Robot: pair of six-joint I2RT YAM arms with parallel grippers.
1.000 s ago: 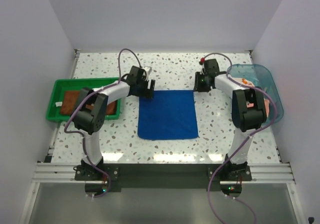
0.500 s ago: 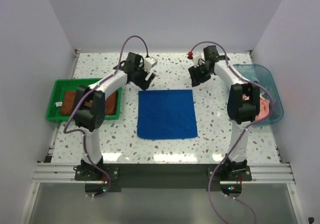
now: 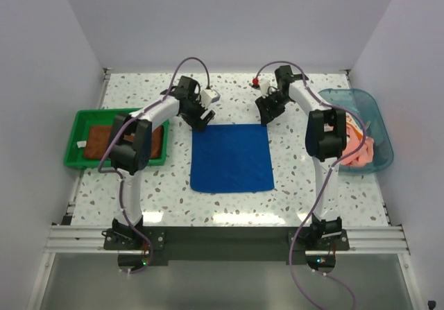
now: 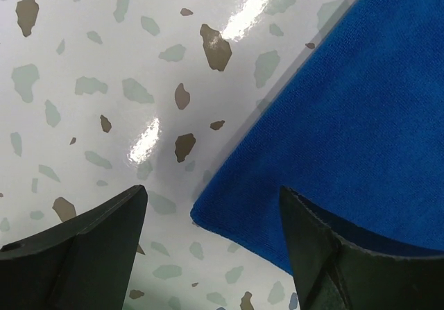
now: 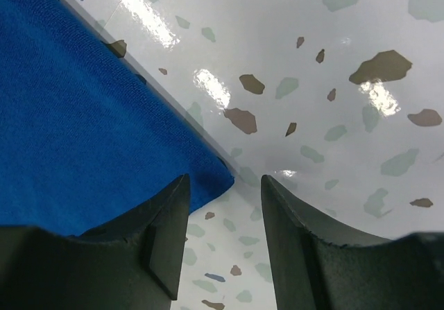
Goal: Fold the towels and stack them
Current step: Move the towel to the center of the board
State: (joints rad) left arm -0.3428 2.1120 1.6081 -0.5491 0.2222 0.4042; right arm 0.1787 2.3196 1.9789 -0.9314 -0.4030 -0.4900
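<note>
A royal blue towel [image 3: 232, 159] lies flat in the middle of the table. My left gripper [image 3: 199, 121] hovers open over its far left corner; in the left wrist view that corner of the blue towel [image 4: 333, 136] sits between the wide-spread fingers of the left gripper [image 4: 213, 191]. My right gripper [image 3: 266, 114] is open at the far right corner; in the right wrist view the blue towel [image 5: 83, 130] ends in a corner right between the tips of the right gripper [image 5: 225, 178]. A rust-brown towel [image 3: 97, 138] lies in the green tray. Pink cloth [image 3: 359, 150] sits in the tub.
The green tray [image 3: 76, 150] stands at the left edge of the table. The clear blue tub [image 3: 371, 109] stands at the right edge, partly behind the right arm. White walls close in the back and both sides.
Both grippers drew back from the blue towel's far edge, then came in again at its far corners. The right jaws have widened. The towel lies as before.
</note>
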